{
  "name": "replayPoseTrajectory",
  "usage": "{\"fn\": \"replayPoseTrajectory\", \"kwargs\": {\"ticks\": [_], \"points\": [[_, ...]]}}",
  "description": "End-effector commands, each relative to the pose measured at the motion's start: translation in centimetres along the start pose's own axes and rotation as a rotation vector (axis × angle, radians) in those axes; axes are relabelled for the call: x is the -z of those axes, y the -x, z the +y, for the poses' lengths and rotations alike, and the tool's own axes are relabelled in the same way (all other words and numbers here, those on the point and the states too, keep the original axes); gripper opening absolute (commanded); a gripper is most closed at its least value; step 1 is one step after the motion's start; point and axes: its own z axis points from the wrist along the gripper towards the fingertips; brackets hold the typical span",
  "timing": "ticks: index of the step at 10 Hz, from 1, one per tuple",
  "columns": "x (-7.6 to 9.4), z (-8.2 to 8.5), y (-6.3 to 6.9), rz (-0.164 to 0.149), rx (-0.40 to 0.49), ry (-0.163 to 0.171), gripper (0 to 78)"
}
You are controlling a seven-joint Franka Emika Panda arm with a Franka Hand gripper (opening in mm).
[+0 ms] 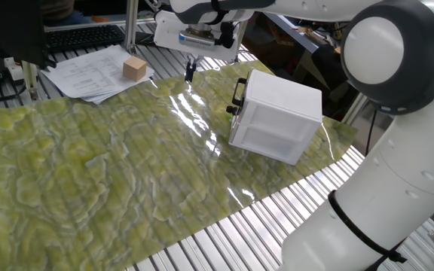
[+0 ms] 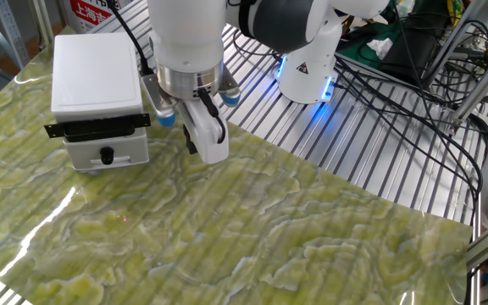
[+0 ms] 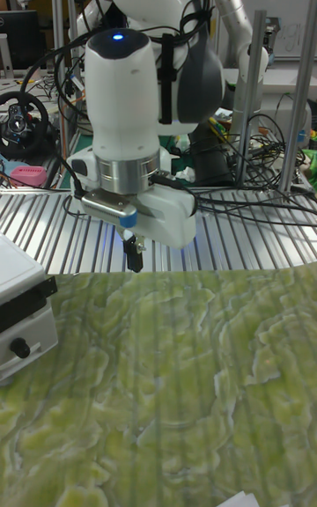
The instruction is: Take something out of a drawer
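The white cabinet (image 2: 94, 78) stands on the green mat, and its drawer (image 2: 84, 135) with the black bar handle (image 2: 98, 128) looks pushed in. The something is hidden; the only small cube in view is on the papers. My gripper (image 2: 191, 145) hangs well above the mat, right of the cabinet front and apart from the handle. Its dark fingers look pressed together with nothing between them. The one fixed view has the gripper (image 1: 190, 71) to the left of the cabinet (image 1: 279, 113). Seen from the tall fixed view, the gripper (image 3: 134, 254) is to the right of the cabinet (image 3: 18, 318).
A small tan wooden block (image 1: 134, 68) rests on sheets of paper (image 1: 96, 73) beyond the mat's far edge. A lower cabinet front carries a round black knob (image 2: 107, 156). Slatted metal table (image 2: 371, 161) surrounds the mat, with cables and the robot base (image 2: 307, 72) behind.
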Motion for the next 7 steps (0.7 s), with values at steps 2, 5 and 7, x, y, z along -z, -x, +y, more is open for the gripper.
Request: {"fn": "replayPoseTrajectory", "kwargs": {"ticks": [2,5,7], "points": [[0.1,0.0,0.2,-0.003,0.011,0.002,0.0],[-0.2,-0.2,0.8,-0.002,0.004,0.002,0.0],[-0.9,-0.8,1.5,-0.011,0.014,0.004,0.0]]}}
